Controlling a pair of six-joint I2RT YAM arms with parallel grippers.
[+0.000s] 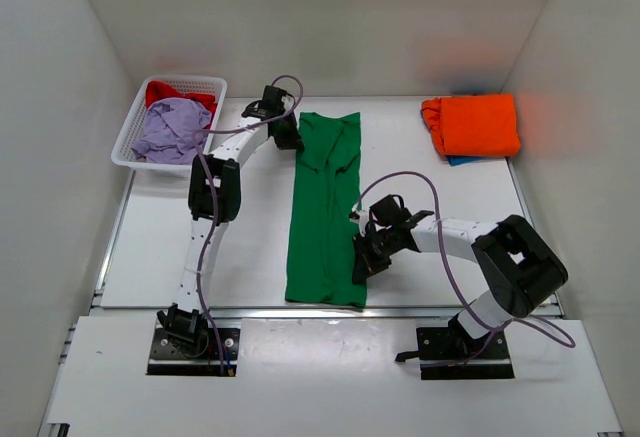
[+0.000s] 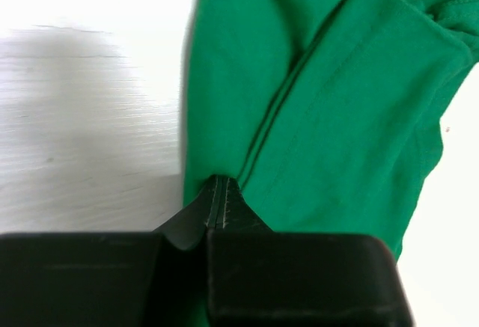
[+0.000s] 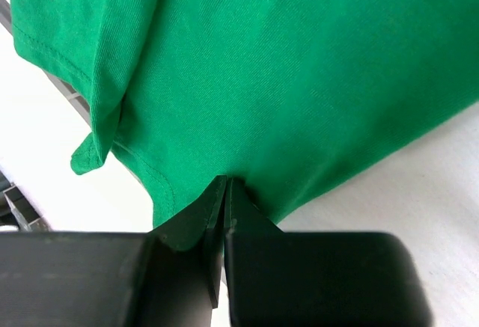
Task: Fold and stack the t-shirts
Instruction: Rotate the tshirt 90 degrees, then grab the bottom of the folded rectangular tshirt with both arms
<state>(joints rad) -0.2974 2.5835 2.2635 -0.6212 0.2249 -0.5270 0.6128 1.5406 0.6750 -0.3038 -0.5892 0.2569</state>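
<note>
My left gripper is clamped on the collar-end edge of the green t-shirt lying mid-table, right gripper clamped near the hem, and it's light floppy cloth, so edge pinches seem right.

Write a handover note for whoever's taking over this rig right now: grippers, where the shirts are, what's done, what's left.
Left gripper: shut on the green t-shirt, at its far left edge.
Right gripper: shut on its near right edge.
Green t-shirt: flat mid-table as a long narrow strip, sides folded in.
Done: orange t-shirt folded at the far right, lying on the blue t-shirt, of which only an edge shows.
Left: fold the green strip crosswise and stack it. The lavender t-shirt and red t-shirt lie crumpled in the white basket, far left.
</note>
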